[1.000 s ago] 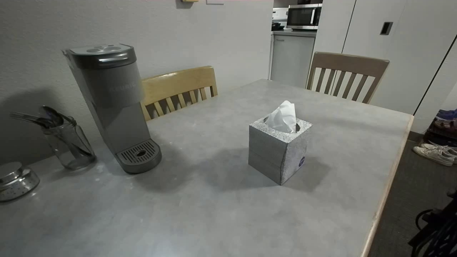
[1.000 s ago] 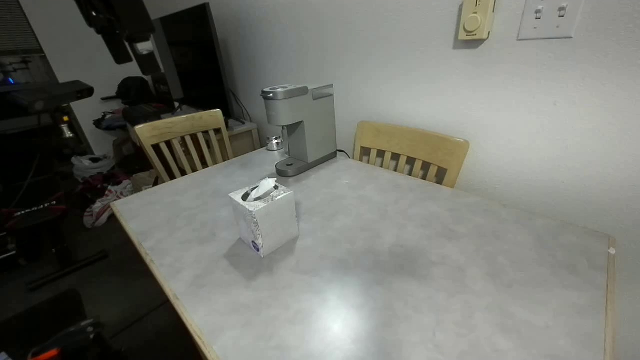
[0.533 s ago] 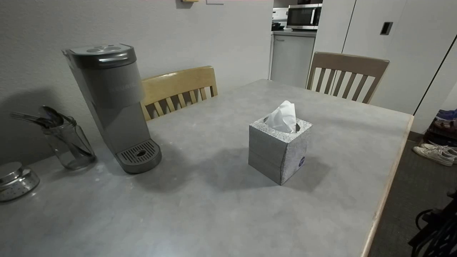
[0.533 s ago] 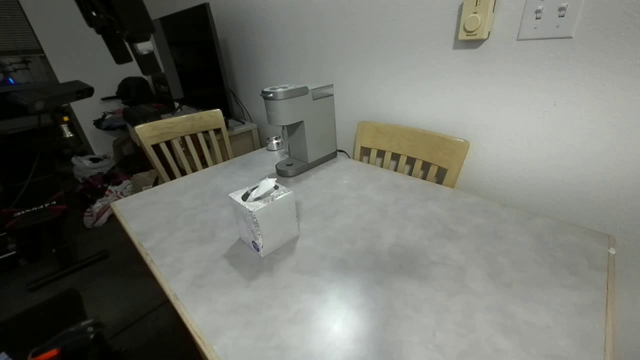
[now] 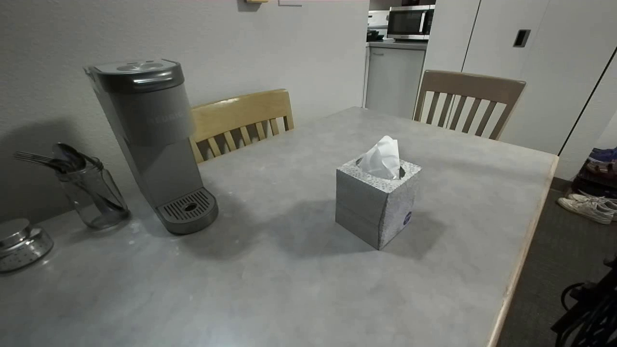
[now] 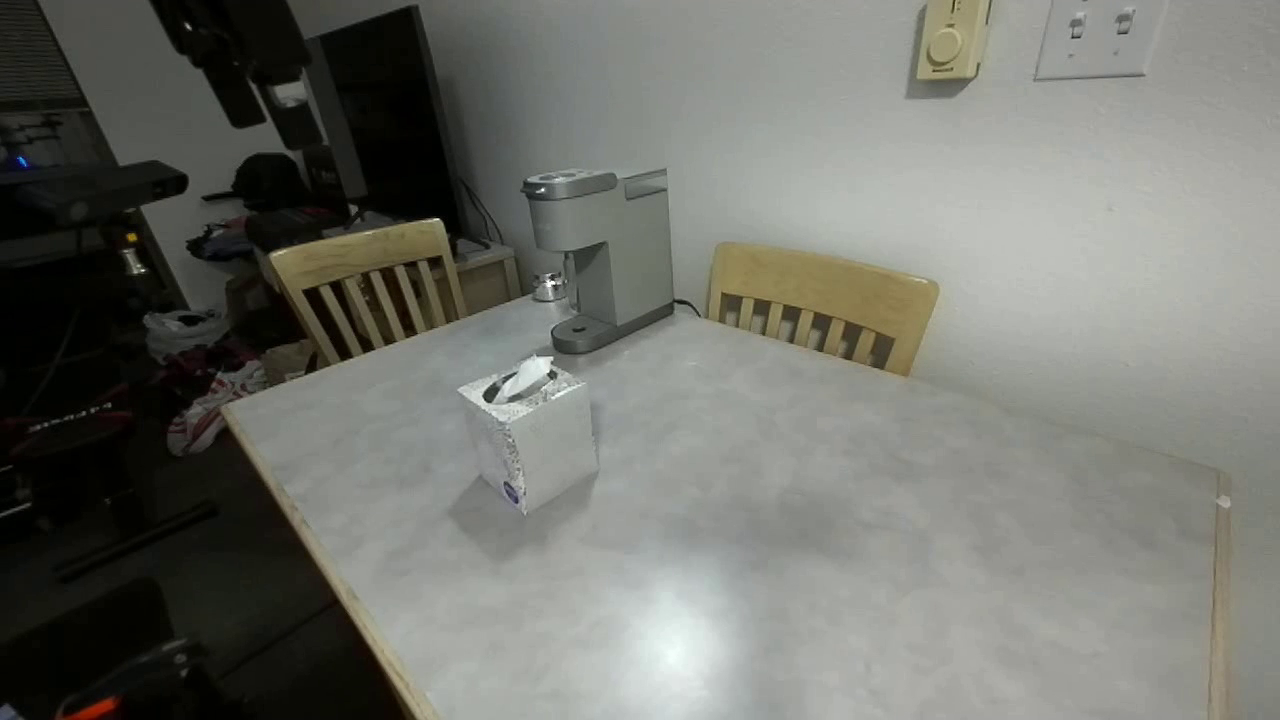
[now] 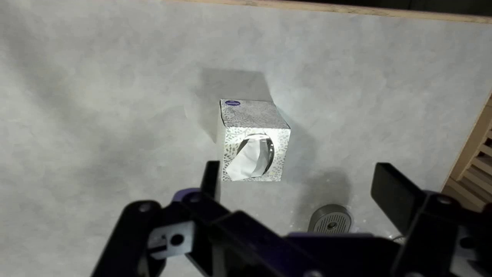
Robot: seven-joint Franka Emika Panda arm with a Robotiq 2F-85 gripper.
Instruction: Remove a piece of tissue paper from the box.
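A cube-shaped patterned tissue box (image 5: pixel 359 207) stands upright on the grey table, and it shows also in an exterior view (image 6: pixel 560 445) and in the wrist view (image 7: pixel 253 114). A white tissue (image 5: pixel 383 159) sticks up out of its oval opening, seen too in an exterior view (image 6: pixel 524 380) and in the wrist view (image 7: pixel 246 161). My black gripper (image 7: pixel 298 166) is open and empty. In the wrist view the box lies beyond the fingers, nearer the left one. In an exterior view the gripper (image 6: pixel 268 135) hangs high at the top left, well apart from the box.
A grey coffee maker (image 5: pixel 149 120) stands on the table (image 5: pixel 270 289) near the wall, its base (image 7: pixel 331 220) showing in the wrist view. A glass jar of cutlery (image 5: pixel 96 197) and a silver container (image 5: pixel 21 246) stand beside it. Wooden chairs (image 6: pixel 825 285) surround the table.
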